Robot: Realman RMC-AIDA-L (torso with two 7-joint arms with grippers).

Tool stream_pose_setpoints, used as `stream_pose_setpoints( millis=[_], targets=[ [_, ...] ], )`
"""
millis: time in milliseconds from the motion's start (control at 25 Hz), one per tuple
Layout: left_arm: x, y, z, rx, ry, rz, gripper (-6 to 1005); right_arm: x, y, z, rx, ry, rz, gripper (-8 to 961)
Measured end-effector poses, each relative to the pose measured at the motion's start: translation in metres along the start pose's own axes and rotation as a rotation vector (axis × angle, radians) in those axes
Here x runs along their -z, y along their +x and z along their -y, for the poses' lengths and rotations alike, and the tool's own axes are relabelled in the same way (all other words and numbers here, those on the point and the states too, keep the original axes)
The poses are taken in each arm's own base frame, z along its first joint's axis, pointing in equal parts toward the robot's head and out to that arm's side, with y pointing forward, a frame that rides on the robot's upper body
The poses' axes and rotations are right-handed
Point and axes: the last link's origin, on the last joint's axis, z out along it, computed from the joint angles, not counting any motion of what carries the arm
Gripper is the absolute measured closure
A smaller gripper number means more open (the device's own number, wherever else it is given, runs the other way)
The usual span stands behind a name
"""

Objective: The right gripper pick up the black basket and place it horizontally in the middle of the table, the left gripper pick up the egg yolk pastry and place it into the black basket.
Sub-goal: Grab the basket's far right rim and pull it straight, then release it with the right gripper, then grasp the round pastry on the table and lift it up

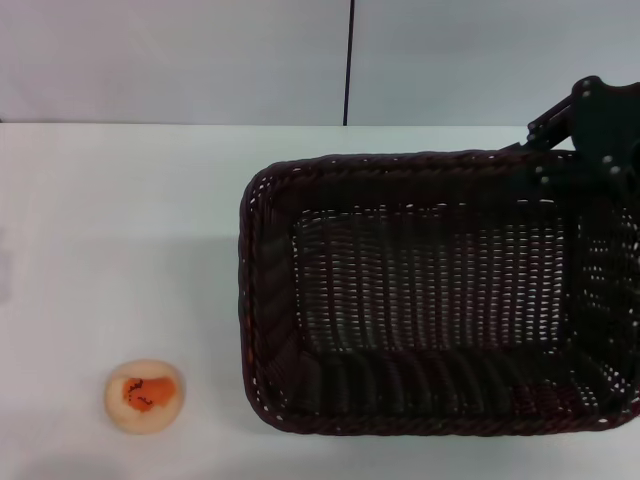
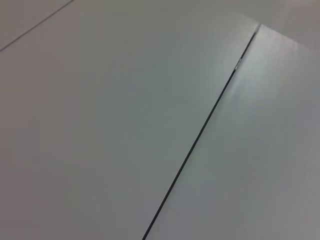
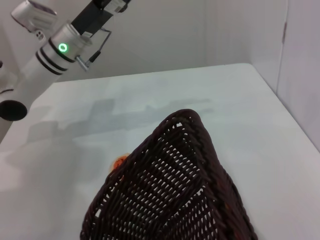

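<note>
The black basket point(image 1: 430, 280) is held tilted over the right of the white table point(image 1: 120, 220). My right gripper point(image 1: 585, 160) is at its far right rim and appears shut on it. The right wrist view shows the basket point(image 3: 175, 190) close up, reaching away from the camera. The egg yolk pastry point(image 1: 145, 396), a pale bun with an orange patch, sits on the table near the front left, well apart from the basket. A bit of it peeks out behind the basket's rim in the right wrist view point(image 3: 119, 162). My left gripper does not show; the left wrist view holds only pale panels.
The left arm's white link with a green ring point(image 3: 62, 47) hangs above the table's far side in the right wrist view. A wall with a dark vertical seam point(image 1: 348, 60) stands behind the table. The seam also shows in the left wrist view point(image 2: 200, 135).
</note>
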Motion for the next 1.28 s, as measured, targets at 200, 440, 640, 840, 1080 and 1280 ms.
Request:
stream_pose_setpoints(
  millis=[200,440,640,840,1080,1280],
  targets=[
    [0.000,-0.002,-0.001,0.008,-0.007,0.011,451,-0.006,0.007,0.005,0.029,0.024,0.011,740],
    [-0.002,-0.006,-0.003,0.021,-0.010,0.025,450,-0.012,0.009,0.007,0.055,0.034,0.013,738],
    [-0.003,-0.008,-0.004,0.030,-0.019,0.033,448,-0.018,0.003,0.009,0.056,0.029,-0.022,735],
    [-0.003,-0.009,-0.005,0.045,-0.024,0.040,447,-0.021,-0.006,0.014,0.094,0.046,-0.023,668],
    [-0.001,-0.010,-0.006,0.073,-0.029,0.053,445,-0.024,-0.029,0.026,0.191,0.095,-0.018,567],
    [0.003,-0.012,-0.007,0.076,-0.038,0.083,443,-0.016,-0.052,0.038,0.266,0.188,0.023,568]
  ],
)
